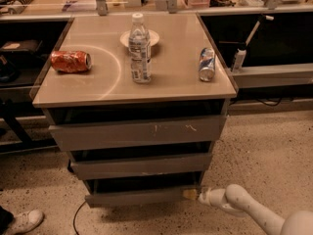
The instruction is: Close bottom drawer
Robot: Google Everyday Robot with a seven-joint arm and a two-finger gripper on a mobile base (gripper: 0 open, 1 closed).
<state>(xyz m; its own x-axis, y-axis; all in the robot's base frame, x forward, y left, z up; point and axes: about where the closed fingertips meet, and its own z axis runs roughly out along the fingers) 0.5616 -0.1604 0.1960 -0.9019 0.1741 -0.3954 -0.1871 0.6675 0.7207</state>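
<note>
Drawers stack in the frame's centre; the grey wood-grain, handle-less bottom drawer (137, 198) sits lowest and stands slightly out, with a dark gap above it. The white robot gripper (191, 195), at lower right, meets the drawer front's right end; whether it is clenched or released cannot be told. A clear plastic water bottle (140, 50) stands on the cabinet top.

The bench (171, 80) has a pale, glossy top in the upper middle of the frame. At its left an orange can (71, 61) lies on its side. Near centre a clear water bottle (140, 50) stands upright, just in front of a white dish (155, 36). At right a blue-and-silver can (207, 64) stands upright. The tool (191, 195) is low, right of centre, at the bottom drawer's (139, 196) right end.
</note>
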